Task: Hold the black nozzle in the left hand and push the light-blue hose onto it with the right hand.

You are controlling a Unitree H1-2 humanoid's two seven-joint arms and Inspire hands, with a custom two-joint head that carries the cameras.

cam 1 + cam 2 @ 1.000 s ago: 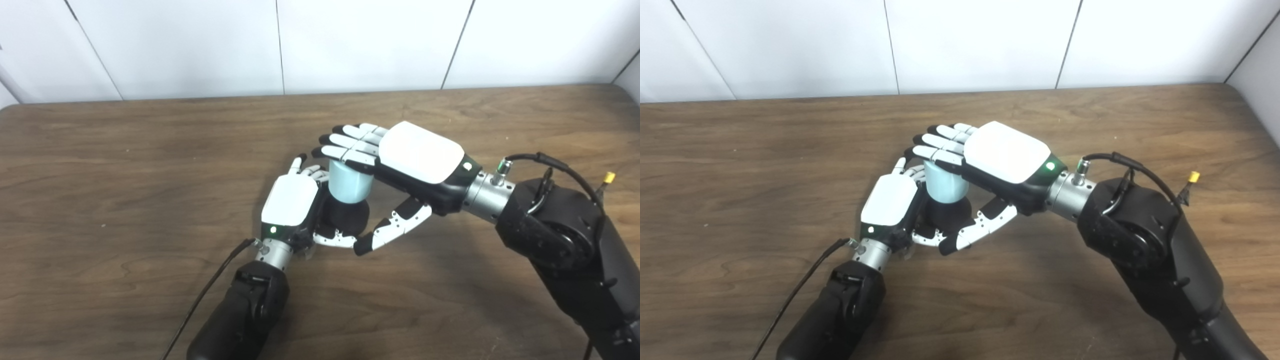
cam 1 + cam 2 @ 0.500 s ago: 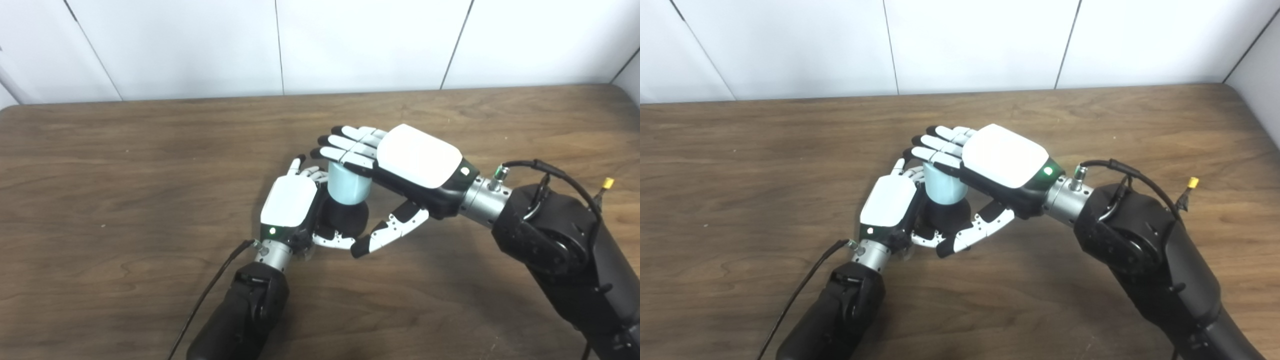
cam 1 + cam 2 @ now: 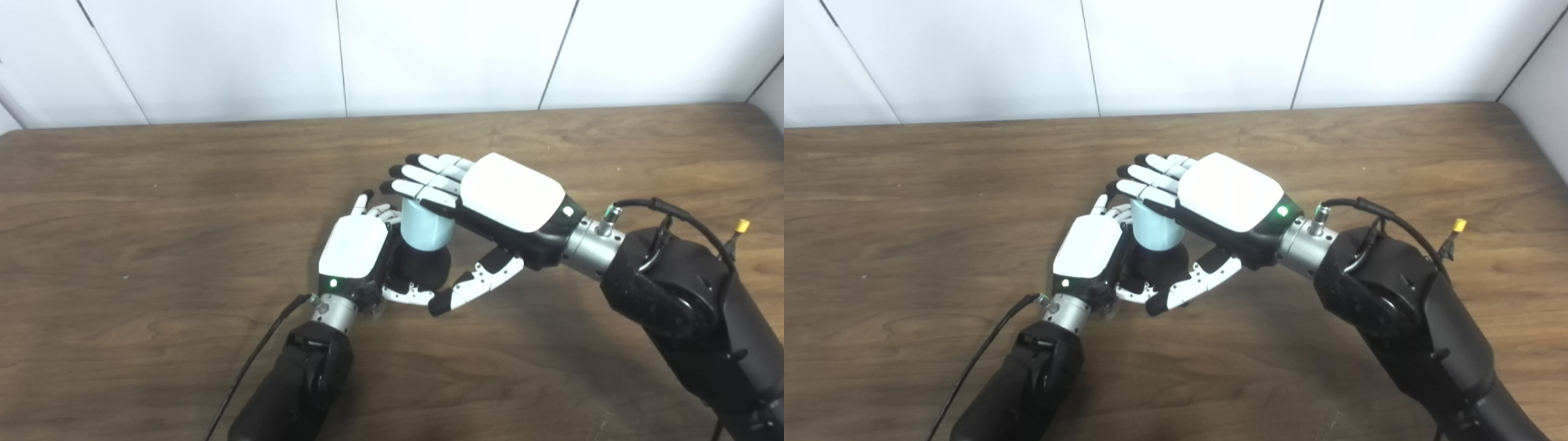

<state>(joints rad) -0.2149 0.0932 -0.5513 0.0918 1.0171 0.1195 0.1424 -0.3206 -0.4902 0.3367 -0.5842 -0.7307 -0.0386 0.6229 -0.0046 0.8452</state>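
Observation:
At the table's middle, my left hand point(image 3: 354, 245) is shut around a black nozzle point(image 3: 424, 271), with its thumb curled under the front of it. A short light-blue hose point(image 3: 424, 228) stands upright on top of the nozzle. My right hand point(image 3: 493, 196) lies flat, palm down, over the hose. Its straight fingers point(image 3: 422, 180) rest on the hose's top end, and its thumb point(image 3: 474, 283) hangs apart to the right of the nozzle. The joint between hose and nozzle is in plain view between the hands.
The brown wooden table point(image 3: 153, 202) spreads out on all sides of the hands. A white panelled wall point(image 3: 429, 55) stands behind its far edge. A black cable point(image 3: 257, 355) runs along my left forearm.
My right hand and forearm have shifted slightly left and down, pressing on the hose's top. The left hand with the nozzle has stayed still.

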